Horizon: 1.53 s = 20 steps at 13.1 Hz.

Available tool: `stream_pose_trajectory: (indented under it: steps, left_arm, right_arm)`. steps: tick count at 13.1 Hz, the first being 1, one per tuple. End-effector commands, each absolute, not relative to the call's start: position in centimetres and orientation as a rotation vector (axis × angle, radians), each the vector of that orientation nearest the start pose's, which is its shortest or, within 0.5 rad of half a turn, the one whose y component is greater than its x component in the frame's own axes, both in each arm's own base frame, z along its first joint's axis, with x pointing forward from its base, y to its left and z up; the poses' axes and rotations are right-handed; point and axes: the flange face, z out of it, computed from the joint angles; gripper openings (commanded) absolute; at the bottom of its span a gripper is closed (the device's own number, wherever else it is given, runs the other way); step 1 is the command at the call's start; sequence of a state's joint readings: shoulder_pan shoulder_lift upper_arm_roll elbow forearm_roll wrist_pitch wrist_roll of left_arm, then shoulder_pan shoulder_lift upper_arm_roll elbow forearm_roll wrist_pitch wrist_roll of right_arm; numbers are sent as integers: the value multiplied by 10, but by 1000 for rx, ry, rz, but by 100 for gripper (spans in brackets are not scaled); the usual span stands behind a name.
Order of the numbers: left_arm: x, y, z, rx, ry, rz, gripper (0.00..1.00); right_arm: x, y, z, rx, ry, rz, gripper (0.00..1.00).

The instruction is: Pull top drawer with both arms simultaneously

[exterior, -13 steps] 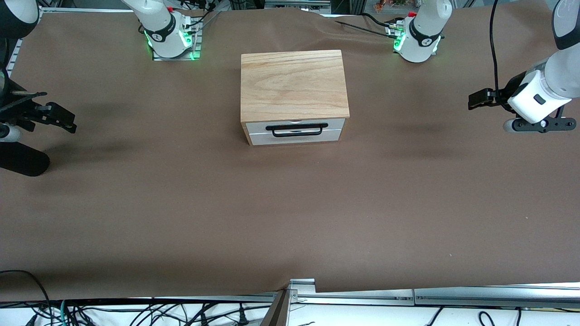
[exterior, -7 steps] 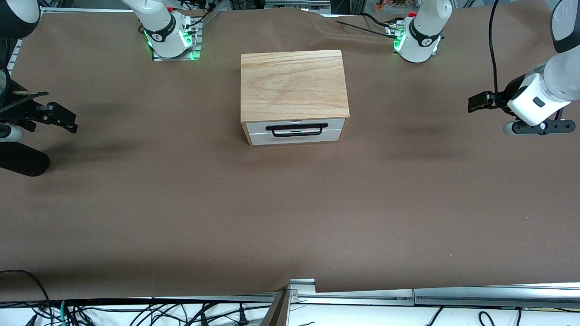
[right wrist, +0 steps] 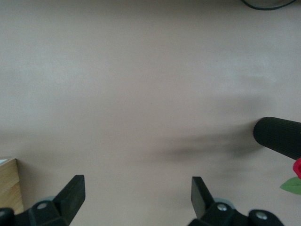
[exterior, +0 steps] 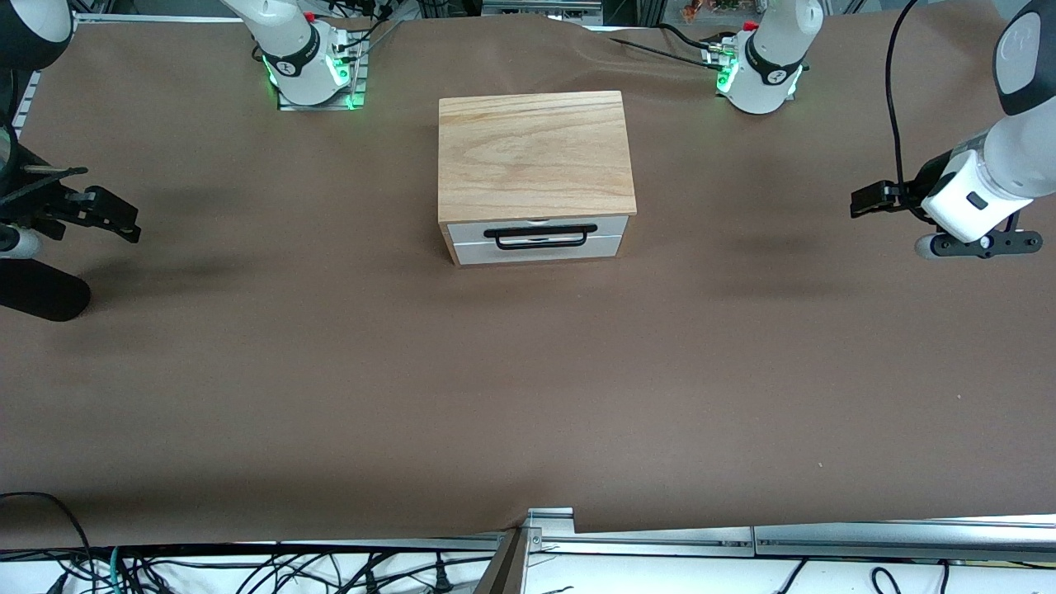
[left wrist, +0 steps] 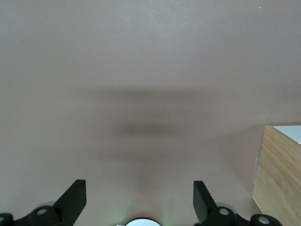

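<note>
Front view, from the right arm's end of the table to the left arm's end. Right gripper [exterior: 99, 213] up in the air over bare brown table [exterior: 330, 371] at the right arm's end, well apart from the cabinet [exterior: 535, 157]; fingers spread wide with nothing between them, as seen also in the right wrist view, where the fingers [right wrist: 70, 193] frame only table cover, with a corner of the cabinet at the edge and a black padded cylinder [right wrist: 278, 137] lying near.

In the middle, the cabinet with its light oak top, and under that top the top drawer [exterior: 538, 232], white front turned toward the front camera, black wire handle [exterior: 540, 236] across it. Front flush with the cabinet face, no tray showing: drawer shut, nothing pulled yet.

At the left arm's end, left gripper [exterior: 873, 196] also over bare table, well apart from the cabinet, fingers wide apart and empty; in the left wrist view the fingers [left wrist: 73, 195] over plain table, with a corner of the cabinet at the edge.

By judgement, task barely begun: neither gripper near the handle. Left to do: bring both grippers in front of the drawer, close each on its own part of the handle, then pull together toward the front camera.
</note>
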State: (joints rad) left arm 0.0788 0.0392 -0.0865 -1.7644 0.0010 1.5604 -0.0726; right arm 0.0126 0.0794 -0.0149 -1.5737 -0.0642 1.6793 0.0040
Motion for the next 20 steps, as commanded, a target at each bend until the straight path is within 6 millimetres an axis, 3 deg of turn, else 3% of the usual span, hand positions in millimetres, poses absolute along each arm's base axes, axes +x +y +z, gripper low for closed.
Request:
stream_pose_trajectory:
  steps: [1, 5, 7, 10, 14, 17, 20]
  left_arm:
    - [544, 0, 503, -3124, -130, 381, 100]
    - [543, 5, 470, -3159, -170, 343, 100]
    - [540, 1, 448, -3159, -162, 336, 100]
    - [534, -8, 410, -3170, -141, 294, 100]
    - [522, -17, 341, -3209, -151, 240, 100]
    - [520, -44, 300, -3333, -170, 273, 100]
    - [522, -56, 259, -3549, 45, 265, 100]
  right_arm:
    - [585, -10, 595, -3226, -3, -42, 100]
    - [586, -9, 593, -3226, -1, -35, 100]
    - [596, -9, 568, -3220, -3, 34, 100]
    - [590, -1, 557, -3206, 6, 143, 100]
    - [603, 17, 506, -2970, -37, 271, 100]
    - [616, 37, 477, -2689, 22, 278, 100]
    - [621, 50, 427, -2504, -63, 253, 100]
